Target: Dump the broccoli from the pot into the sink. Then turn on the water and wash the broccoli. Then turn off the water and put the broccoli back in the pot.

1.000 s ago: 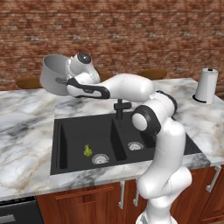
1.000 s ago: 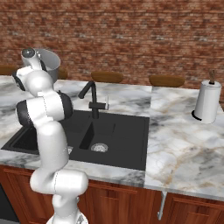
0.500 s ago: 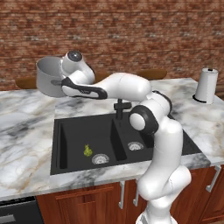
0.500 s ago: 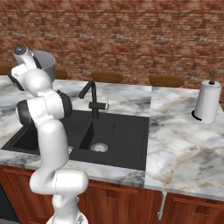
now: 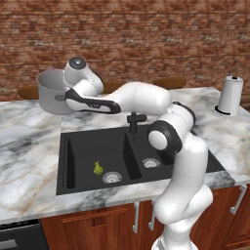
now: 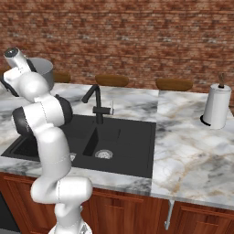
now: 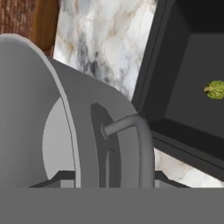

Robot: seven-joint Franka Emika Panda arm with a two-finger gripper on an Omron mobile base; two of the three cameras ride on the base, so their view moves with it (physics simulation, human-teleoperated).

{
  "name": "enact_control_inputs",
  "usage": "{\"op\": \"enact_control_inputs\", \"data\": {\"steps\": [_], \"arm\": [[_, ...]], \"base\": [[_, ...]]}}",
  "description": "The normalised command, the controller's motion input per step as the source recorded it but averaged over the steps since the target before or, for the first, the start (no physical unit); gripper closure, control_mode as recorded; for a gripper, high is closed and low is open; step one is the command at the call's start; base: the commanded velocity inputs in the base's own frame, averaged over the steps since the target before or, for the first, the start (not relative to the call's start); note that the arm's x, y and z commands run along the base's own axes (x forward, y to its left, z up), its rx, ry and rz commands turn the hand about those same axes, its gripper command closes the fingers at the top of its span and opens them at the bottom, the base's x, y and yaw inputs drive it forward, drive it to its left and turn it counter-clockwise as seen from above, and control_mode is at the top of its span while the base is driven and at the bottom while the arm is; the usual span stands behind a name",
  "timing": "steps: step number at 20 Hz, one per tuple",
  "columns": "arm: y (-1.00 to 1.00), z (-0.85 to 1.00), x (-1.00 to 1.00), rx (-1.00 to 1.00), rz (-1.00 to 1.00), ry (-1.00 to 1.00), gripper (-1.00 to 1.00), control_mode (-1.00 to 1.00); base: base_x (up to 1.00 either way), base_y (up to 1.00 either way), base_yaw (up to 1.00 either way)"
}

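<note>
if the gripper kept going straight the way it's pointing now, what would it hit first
Probably the pot itself: its wall and loop handle sit right ahead of the gripper. Beyond that lies the marble counter, though depth is hard to judge.

The arm point(image 5: 146, 100) is glossy white, built of rounded, swollen links with dark grey rings at the joints. A round grey cap closes the uppermost joint, and a black band runs along the link nearest the hand.
</note>
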Motion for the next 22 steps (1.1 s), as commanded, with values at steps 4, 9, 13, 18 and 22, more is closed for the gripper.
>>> {"op": "enact_control_inputs", "data": {"steps": [4, 9, 13, 18, 22], "arm": [[0.00, -0.09, -0.51, 0.00, 0.00, 0.00, 1.00, -1.00], [0.04, -0.01, -0.33, 0.02, 0.00, -0.03, 1.00, -1.00], [0.13, -0.10, -0.18, 0.05, 0.00, 0.00, 1.00, -1.00], [0.19, -0.24, -0.23, 0.05, 0.00, 0.00, 1.00, -1.00], [0.26, -0.19, -0.19, 0.01, 0.00, 0.00, 1.00, -1.00]], "base": [[0.00, 0.00, 0.00], [0.00, 0.00, 0.00], [0.00, 0.00, 0.00], [0.00, 0.00, 0.00], [0.00, 0.00, 0.00]]}}
